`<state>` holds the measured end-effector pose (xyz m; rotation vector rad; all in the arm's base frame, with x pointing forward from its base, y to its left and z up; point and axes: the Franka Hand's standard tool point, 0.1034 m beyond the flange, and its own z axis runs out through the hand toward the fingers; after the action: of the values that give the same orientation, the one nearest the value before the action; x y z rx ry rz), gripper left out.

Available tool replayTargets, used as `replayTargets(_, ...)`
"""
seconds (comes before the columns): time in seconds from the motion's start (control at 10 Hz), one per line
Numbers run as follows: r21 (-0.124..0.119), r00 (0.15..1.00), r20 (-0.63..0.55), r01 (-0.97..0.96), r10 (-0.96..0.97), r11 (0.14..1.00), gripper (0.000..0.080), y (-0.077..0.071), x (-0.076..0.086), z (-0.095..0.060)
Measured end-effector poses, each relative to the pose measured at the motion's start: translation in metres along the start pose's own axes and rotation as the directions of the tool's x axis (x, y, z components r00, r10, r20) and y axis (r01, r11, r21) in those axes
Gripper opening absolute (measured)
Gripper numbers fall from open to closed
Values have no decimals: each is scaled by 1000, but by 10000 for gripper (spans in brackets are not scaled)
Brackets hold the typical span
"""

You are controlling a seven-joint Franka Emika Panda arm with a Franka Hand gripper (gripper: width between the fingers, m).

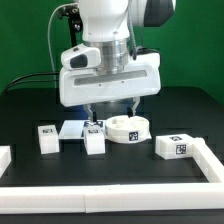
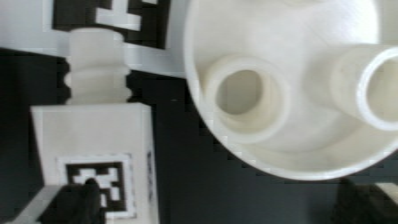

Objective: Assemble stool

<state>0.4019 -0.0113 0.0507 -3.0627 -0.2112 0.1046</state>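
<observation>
1. The gripper [image 1: 112, 112] hangs low over the black table [image 1: 30, 110]. Its fingers [image 1: 90, 112] are spread wide and grasp nothing.
2. Below them lies the seat disc [image 1: 128, 128], hollow side up. It sits between the two fingers rather than in them, and nothing touches it.
3. Reading the exterior view as a clock face centred on the seat, the centre leg [image 1: 95, 140] lies at eight o'clock. It is just beside the rim, under the finger on the exterior view's left.
4. The wrist view shows that leg [image 2: 89, 150] flat on the table with its tag up. A strip of table separates it from the seat [image 2: 302, 110], and its ridged peg [image 2: 89, 70] reaches the edge of the marker board [image 2: 125, 30].
5. I count three legs. The second leg [image 1: 46, 138] is farther out at nine o'clock, and the third leg [image 1: 172, 147] is at four o'clock, well apart.
6. There is one seat disc. Two round sockets show in it, one whole socket [image 2: 246, 92] and another cut off by the frame.
7. White border rails [image 1: 110, 172] run from five round to seven o'clock.
</observation>
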Motion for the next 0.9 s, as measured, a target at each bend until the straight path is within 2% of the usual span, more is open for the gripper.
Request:
replayTargets(0.1, -16, 1000, -20, 20, -21, 1000, 649, -3, 1, 3)
replayTargets(0.2, -39, 997, -36, 62, -64, 997, 649, -12, -8, 15)
replayTargets(0.3, -37, 998, -25, 65, -66, 997, 649, -16, -15, 19)
replayTargets(0.4, -46, 997, -38, 64, -66, 997, 649, -16, -20, 22)
replayTargets(0.6, -69, 994, -82, 70, -75, 995, 649, -16, -22, 24)
replayTargets(0.9, -73, 993, -93, 72, -78, 995, 649, -16, -19, 23)
